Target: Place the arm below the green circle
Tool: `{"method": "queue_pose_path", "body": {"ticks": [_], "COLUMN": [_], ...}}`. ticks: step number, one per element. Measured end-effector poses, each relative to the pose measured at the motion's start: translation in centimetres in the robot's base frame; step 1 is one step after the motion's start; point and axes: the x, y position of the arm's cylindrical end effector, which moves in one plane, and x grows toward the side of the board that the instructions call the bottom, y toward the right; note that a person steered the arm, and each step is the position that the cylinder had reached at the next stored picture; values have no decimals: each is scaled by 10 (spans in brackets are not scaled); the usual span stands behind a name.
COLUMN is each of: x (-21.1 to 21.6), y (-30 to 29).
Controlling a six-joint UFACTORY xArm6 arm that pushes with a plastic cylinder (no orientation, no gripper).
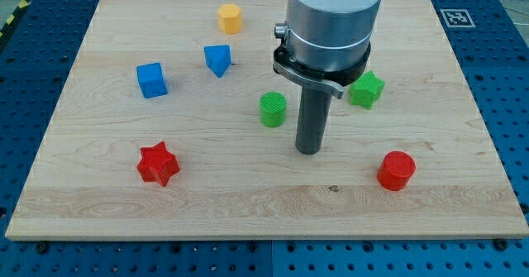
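Now my tip [308,150] rests on the wooden board [99,202], holding nothing since it is a plain rod. Just up-left of it stands the green circle [273,109], a short bright-green cylinder with flat top, not touching.

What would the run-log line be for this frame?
task: arm below green circle | my tip: lower right of it, apart | green star: right of rod | status: not yet below

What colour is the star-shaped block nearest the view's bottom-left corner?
Red. The red star shows clearly in the camera view, the only view.
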Motion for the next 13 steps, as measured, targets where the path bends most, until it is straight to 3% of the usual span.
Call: {"method": "queue_pose_path", "body": {"ticks": [7,10,12,13], "x": [-15,7,-26,-22], "y": [-3,-20,-31,-34]}}
